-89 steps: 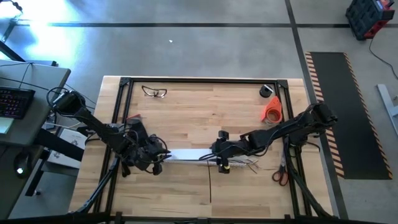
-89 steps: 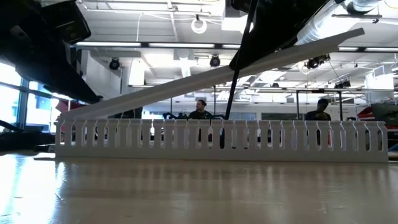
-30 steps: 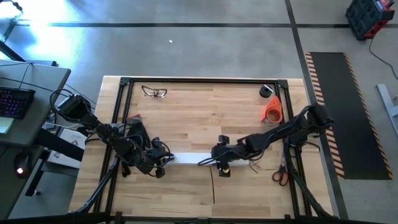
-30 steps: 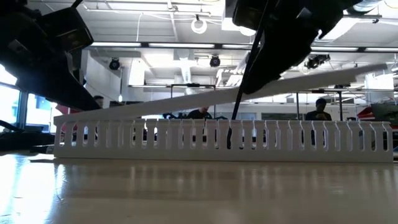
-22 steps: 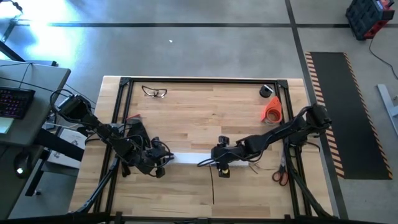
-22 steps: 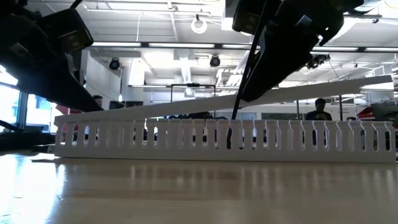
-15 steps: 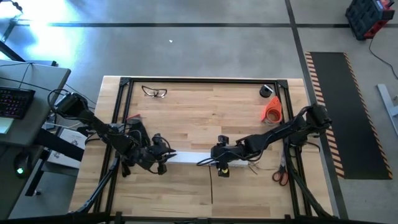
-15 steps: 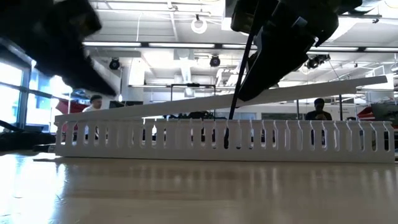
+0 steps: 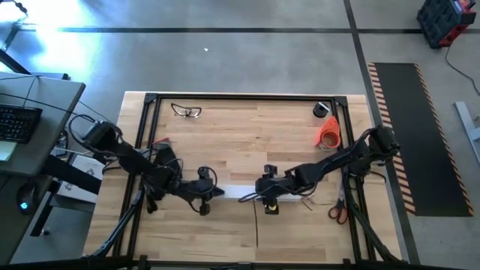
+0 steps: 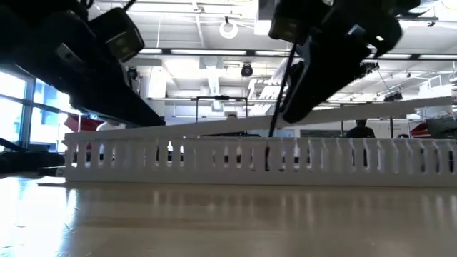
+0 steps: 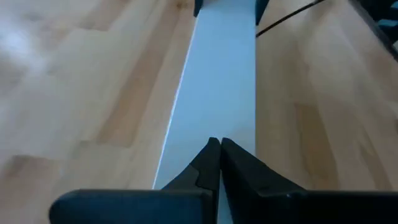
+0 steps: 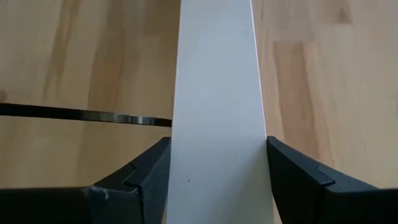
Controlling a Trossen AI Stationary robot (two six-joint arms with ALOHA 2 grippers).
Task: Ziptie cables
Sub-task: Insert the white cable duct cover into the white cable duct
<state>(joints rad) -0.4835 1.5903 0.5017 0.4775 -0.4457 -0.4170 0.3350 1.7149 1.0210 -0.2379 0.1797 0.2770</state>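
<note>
A: Which step is this?

B: I judge it the closing of the white channel (image 10: 257,158). The white lid (image 12: 216,106) lies along it. The right gripper (image 12: 216,163) grips the lid across its width, one finger on each long edge. In the low view the lid sits almost flat on the slotted wall, slightly raised toward the right.

A: And the left gripper (image 11: 220,163)?

B: Its fingers are pressed together, holding nothing, tips poised over the lid's left part. It looks set to push down, though I can't tell whether it touches.

A: Where's the ziptie (image 9: 256,225)?

B: It's the thin dark strip running from the channel near the right gripper out toward the near edge of the wooden table (image 9: 247,135). In the right wrist view it meets the lid's edge.

A: The cables (image 9: 304,199)?

B: A few thin strands show just right of the right gripper, beside the channel; how they run inside it I can't see.

A: Next move?

B: Probably pressing the lid home along its length, starting left, with the right hand steadying. The tie must not get pinched.
</note>
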